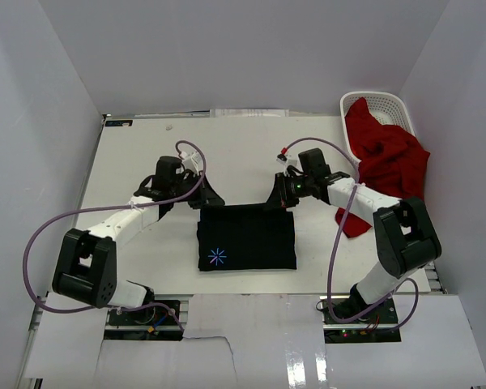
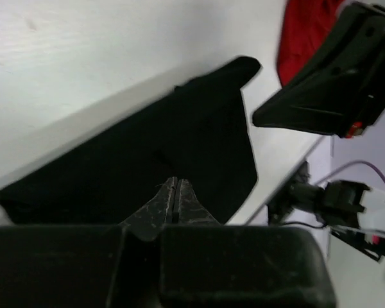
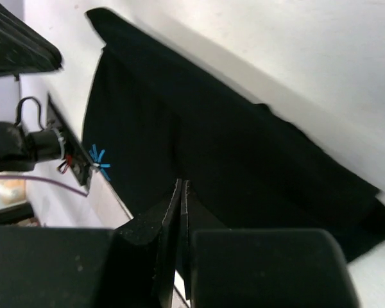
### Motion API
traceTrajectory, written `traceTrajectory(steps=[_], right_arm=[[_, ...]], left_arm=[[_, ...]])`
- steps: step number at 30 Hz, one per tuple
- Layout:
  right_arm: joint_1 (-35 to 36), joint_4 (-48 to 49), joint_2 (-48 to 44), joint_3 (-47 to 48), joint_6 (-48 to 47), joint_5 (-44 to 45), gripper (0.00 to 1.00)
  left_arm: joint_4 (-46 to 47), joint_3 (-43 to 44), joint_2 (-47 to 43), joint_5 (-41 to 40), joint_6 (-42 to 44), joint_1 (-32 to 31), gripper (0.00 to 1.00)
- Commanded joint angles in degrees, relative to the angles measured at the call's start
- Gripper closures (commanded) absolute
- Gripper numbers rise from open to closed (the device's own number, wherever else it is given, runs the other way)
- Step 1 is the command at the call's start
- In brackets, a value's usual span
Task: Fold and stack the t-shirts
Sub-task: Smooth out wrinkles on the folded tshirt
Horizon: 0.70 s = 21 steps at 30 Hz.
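1. Your left gripper (image 1: 208, 197) and right gripper (image 1: 277, 199) are held above the table, jaws together, at the far corners of the folded black t-shirt (image 1: 247, 239) lying mid-table.
2. The red t-shirt (image 1: 389, 158) is spilling out of the white basket (image 1: 389, 99) at your far right.

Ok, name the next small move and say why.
Probably move both shut grippers in over the folded shirt to smooth it. The left end effector and right end effector are shut at the black t-shirt's far corners; whether they hold cloth is unclear.

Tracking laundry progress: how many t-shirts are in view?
2. The black shirt lies folded on the table, mid-front; the red shirt spills from the basket at the far right. Others may hide in the basket.
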Motion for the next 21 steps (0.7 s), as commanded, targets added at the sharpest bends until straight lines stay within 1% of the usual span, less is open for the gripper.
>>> traceTrajectory(steps=[1, 3, 7, 10, 13, 14, 16, 17, 18, 19, 21], right_arm=[[1.33, 6.25, 0.65, -0.54, 1.54, -5.49, 0.92], [1.86, 8.1, 1.26, -1.86, 2.94, -6.64, 0.92], [2.12, 12.14, 4.68, -2.92, 5.05, -9.45, 0.92], [2.82, 15.31, 6.88, -3.09, 6.9, -10.94, 0.92], [4.49, 17.86, 9.43, -2.22, 8.22, -13.32, 0.92], [5.36, 18.65, 10.05, -2.13, 9.36, -14.45, 0.92], [6.16, 21.28, 11.28, -2.13, 10.42, -15.17, 0.92], [6.86, 22.42, 11.72, -2.21, 11.81, -15.86, 0.92], [7.13, 24.26, 12.16, -2.22, 12.35, -16.13, 0.92], [7.65, 25.06, 13.04, -2.13, 12.79, -16.57, 0.92], [8.09, 26.47, 13.74, -1.95, 14.11, -16.92, 0.92]], left_arm=[[8.1, -2.03, -1.98, 10.83, 3.84, -1.23, 1.0], [11.61, -3.35, -1.89, 14.51, 4.54, -1.4, 1.0], [15.75, -4.76, -0.4, 18.57, 3.41, -2.98, 1.0], [16.64, -4.5, 0.65, 18.66, 2.35, -4.73, 1.0], [16.73, -5.64, 0.05, 17.27, 1.64, -7.02, 1.0], [16.81, -6.25, -0.48, 15.61, 0.86, -8.77, 1.0], [17.16, -9.06, -2.14, 13.4, -0.03, -11.67, 1.0], [17.69, -10.29, -2.77, 11.04, -0.81, -12.64, 1.0], [17.87, -13.09, -3.47, 9.37, -1.6, -13.44, 1.0], [21.17, -15.29, -5.3, 8.48, -2.57, -14.4, 1.0], [25.5, -20.12, -7.33, 6.98, -7.74, -14.67, 1.0]])
